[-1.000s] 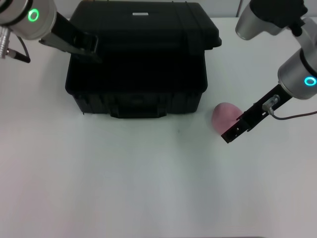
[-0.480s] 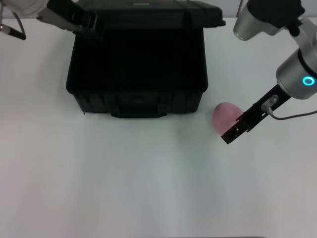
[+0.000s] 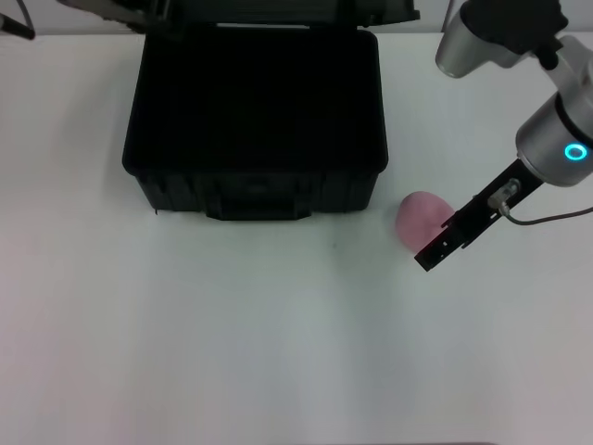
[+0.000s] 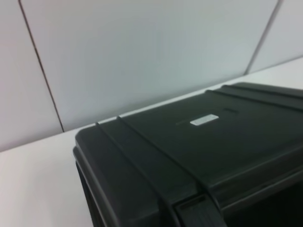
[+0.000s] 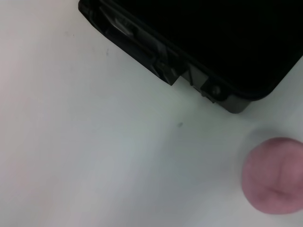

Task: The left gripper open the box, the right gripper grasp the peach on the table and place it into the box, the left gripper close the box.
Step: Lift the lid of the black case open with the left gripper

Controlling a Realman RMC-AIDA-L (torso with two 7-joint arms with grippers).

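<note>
The black box [image 3: 255, 197] stands at the back of the table with its lid [image 3: 278, 11] swung up and its dark inside exposed. My left gripper [image 3: 139, 11] is at the lid's left corner, at the top edge of the head view and mostly cut off. The left wrist view looks along the lid's outer face [image 4: 199, 146] with its white label [image 4: 204, 120]. The pink peach [image 3: 421, 218] lies on the table right of the box's front corner. My right gripper [image 3: 429, 254] hangs just beside the peach's right side. The right wrist view shows the peach [image 5: 273, 176] and the box's front corner [image 5: 156, 52].
White table [image 3: 232, 343] all around, with open room in front of the box. A white panelled wall [image 4: 142, 52] rises behind the box. The right arm's upper link [image 3: 500, 32] hangs over the back right.
The left gripper has gone up and back with the lid, and the box now stands wider open. The right gripper and the peach have not moved.
</note>
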